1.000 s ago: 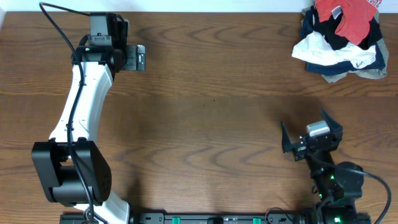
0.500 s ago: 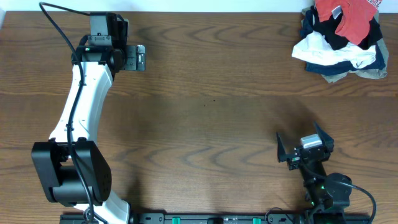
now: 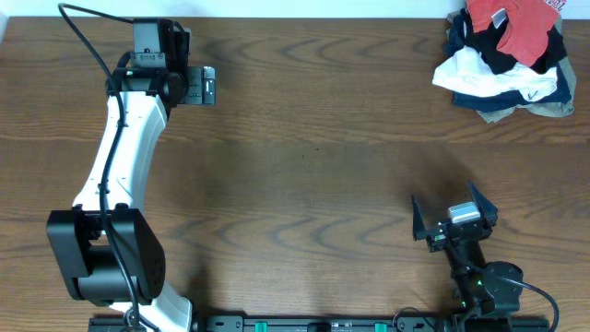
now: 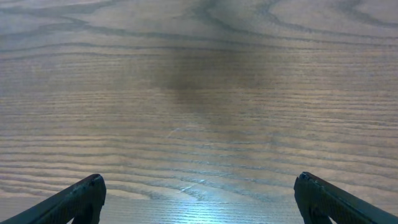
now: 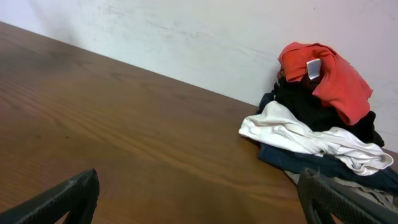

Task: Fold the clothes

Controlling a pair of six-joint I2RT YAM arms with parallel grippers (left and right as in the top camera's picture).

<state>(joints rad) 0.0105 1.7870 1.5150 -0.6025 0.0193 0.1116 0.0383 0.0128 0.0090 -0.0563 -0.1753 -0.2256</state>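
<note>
2 grippers gape wide, both empty: I see the left gripper (image 3: pixel 198 85) over the table (image 3: pixel 323 138), the right gripper (image 3: pixel 450 207) well apart from the heap (image 3: pixel 498 81). The T-shirt (image 3: pixel 518 28) lies crumpled atop it.

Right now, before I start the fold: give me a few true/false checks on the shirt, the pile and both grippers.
1. The red shirt lies on top of the pile of clothes. True.
2. The right gripper holds the shirt. False: it is open, empty and far from the pile.
3. The left gripper is open above bare table. True.
4. The shirt is spread flat mid-table. False: it is crumpled on the pile.
</note>
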